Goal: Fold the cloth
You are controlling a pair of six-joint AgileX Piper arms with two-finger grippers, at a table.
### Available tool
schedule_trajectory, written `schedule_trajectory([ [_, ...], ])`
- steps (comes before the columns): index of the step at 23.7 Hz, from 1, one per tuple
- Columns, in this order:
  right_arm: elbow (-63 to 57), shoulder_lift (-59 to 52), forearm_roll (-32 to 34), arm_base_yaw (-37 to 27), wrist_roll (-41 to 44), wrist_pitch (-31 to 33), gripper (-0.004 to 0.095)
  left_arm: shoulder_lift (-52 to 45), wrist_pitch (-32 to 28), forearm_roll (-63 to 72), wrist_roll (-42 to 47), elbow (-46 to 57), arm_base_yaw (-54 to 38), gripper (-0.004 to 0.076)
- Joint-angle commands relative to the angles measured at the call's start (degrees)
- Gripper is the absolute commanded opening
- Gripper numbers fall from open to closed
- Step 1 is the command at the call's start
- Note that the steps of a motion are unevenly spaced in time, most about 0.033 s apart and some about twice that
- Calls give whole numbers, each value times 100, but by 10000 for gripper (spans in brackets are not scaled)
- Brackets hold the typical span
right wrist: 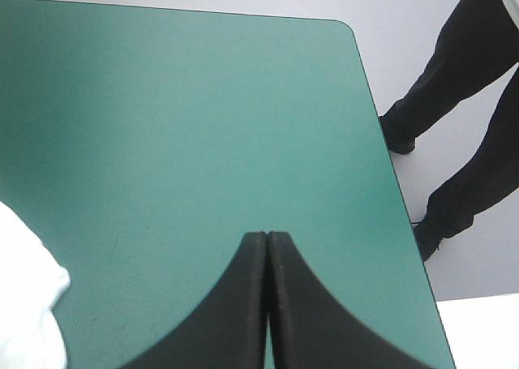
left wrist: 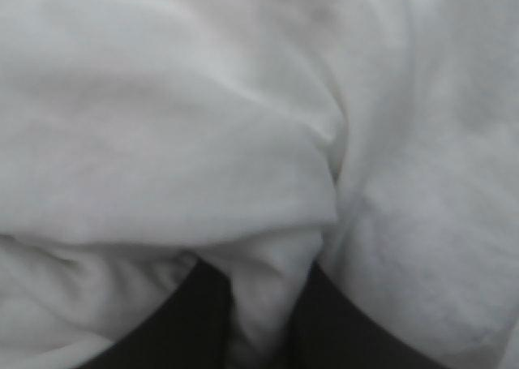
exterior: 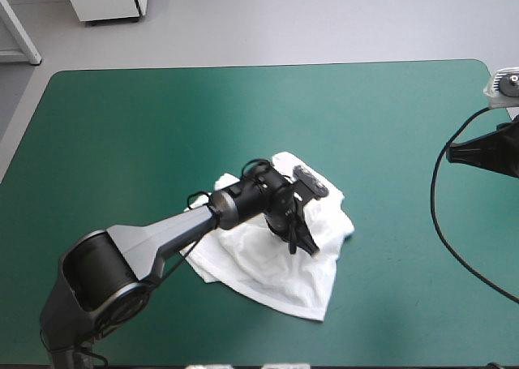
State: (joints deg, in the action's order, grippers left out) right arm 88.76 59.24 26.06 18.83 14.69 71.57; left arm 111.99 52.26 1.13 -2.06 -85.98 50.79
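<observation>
Pinching a T-shirt (exterior: 276, 273) fold: left gripper (exterior: 306, 245). Bundle seems only partly folded, edges uneven. Right gripper (right wrist: 268, 239) pressed together, well apart.

Saw T-shirt (exterior: 280, 284) white, bunched into rumpled, roughly diamond-shaped heap, layers overlapping, no sleeve I could pick out. Lay about middle of teal-green surface (exterior: 146, 126), a little toward near edge, well clear of every edge. Soft ridge of its fabric sat nipped between black fingers of left tool (exterior: 305, 244).
</observation>
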Motion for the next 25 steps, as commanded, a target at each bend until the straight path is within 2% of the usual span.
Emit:
schedule_trajectory([
  [1,169,-87,231,-42,43,-6,-17,-211,-171,579,206,-178,561,-10],
  [7,169,-87,178,-42,57,-6,-17,-211,-329,545,290,-522,670,-8],
  [8,169,-87,178,-42,57,-6,-17,-211,-332,485,290,-646,621,17],
  [10,169,-87,126,-42,57,-6,-17,-211,-309,500,276,-859,545,148],
  [13,169,-87,114,-42,57,-6,-17,-211,285,373,245,-1390,480,499],
  [14,169,-87,88,-42,57,-6,-17,-224,634,234,257,-1581,480,570],
  [15,169,-87,-5,-42,57,-6,-17,-258,1026,5,328,-1835,480,600],
  [18,169,-87,-410,-42,57,-6,-17,-784,1877,-1135,878,-2233,412,596],
  [20,169,-87,-456,-42,57,-6,-17,-1119,2171,-1320,1089,-2215,241,596],
  [25,169,-87,-637,-42,42,-6,-17,-2206,2159,-971,1360,-1693,-392,596],
])
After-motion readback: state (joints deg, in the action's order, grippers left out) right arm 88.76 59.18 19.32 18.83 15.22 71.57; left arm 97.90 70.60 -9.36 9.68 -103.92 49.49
